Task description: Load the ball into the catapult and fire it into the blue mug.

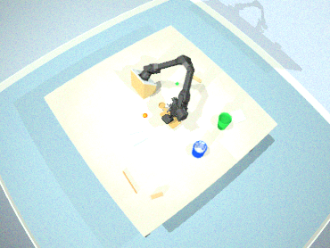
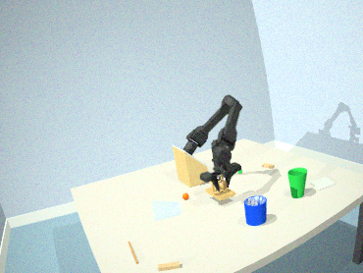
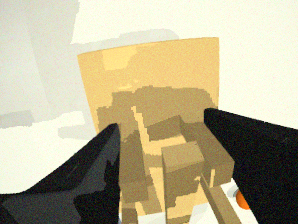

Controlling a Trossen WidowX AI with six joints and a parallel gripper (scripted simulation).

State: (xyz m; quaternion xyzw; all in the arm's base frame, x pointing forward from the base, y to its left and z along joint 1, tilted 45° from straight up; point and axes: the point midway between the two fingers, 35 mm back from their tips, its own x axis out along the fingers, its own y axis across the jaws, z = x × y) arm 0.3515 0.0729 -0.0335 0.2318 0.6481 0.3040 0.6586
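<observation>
The wooden catapult (image 1: pixel 174 124) (image 2: pixel 221 195) (image 3: pixel 165 65) is held slightly off the table in my gripper. My gripper (image 2: pixel 222 185) (image 3: pixel 162 123) is shut on the catapult's upright frame, with one finger on each side of it. The fingers and arm hide much of the frame in the top and exterior views. The orange ball (image 1: pixel 144 115) (image 2: pixel 185 196) (image 3: pixel 243 201) lies on the table beside the catapult, outside the fingers. The blue mug (image 1: pixel 199 150) (image 2: pixel 255 212) stands upright nearer the table's front edge.
A green cup (image 1: pixel 224 121) (image 2: pixel 297 184) stands beyond the blue mug. A wooden wedge-shaped block (image 1: pixel 143 86) (image 2: pixel 188 169) is by the arm's base. A small green object (image 1: pixel 177 83) (image 2: pixel 240 171) lies behind the gripper. A thin stick (image 1: pixel 130 182) (image 2: pixel 133 252) and small block (image 1: pixel 157 195) (image 2: pixel 170 266) lie at the near end.
</observation>
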